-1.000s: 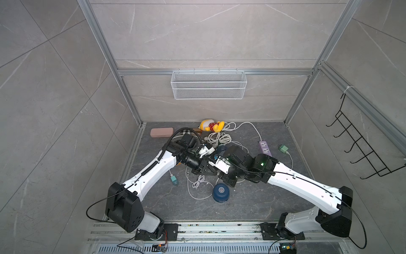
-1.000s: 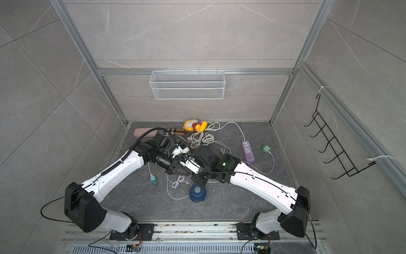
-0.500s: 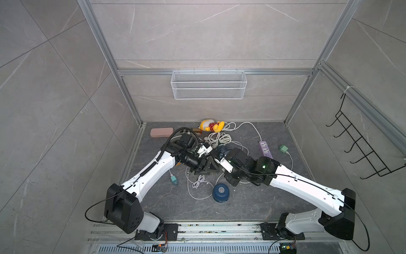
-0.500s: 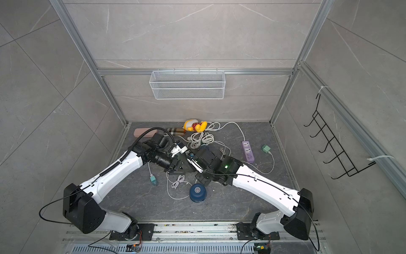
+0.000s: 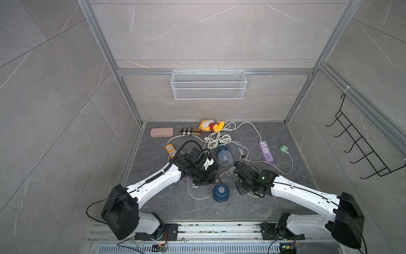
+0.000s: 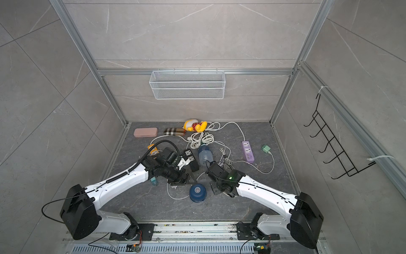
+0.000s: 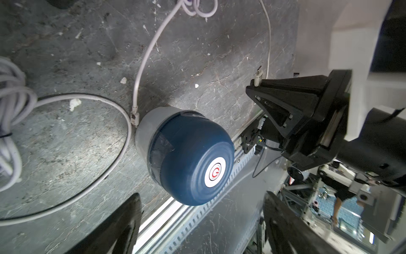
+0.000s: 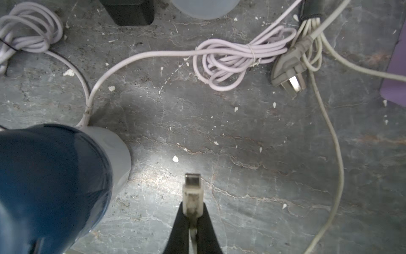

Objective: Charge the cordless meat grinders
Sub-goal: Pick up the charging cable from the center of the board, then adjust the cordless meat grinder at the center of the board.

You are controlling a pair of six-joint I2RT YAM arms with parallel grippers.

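Observation:
A dark blue cordless meat grinder [image 5: 220,193] [image 6: 197,193] stands upright near the front, silver button up. A white cable [image 7: 142,61] ends on the floor beside its clear base [image 7: 144,129]. My left gripper [image 7: 202,222] [image 5: 208,181] hangs open just left of it, nothing between the fingers. My right gripper [image 8: 193,212] [image 5: 237,168] is shut on the USB plug [image 8: 193,191] of another white cable, held above bare floor to the right of that grinder [image 8: 50,180]. A second blue grinder [image 5: 224,155] [image 6: 205,155] lies on its side further back.
Black power strip [image 6: 190,158], orange strip [image 5: 170,150] and purple strip [image 5: 265,151] lie on the floor among white cords [image 5: 217,138]. A green adapter [image 5: 283,148], teal adapter [image 6: 154,181], pink case [image 5: 162,132], plaid case [image 5: 190,131] and yellow toy [image 5: 211,125] are around.
My left gripper has gone from shut to open. The right arm has pulled away to the right, so the two grippers that met in the middle now stand apart.

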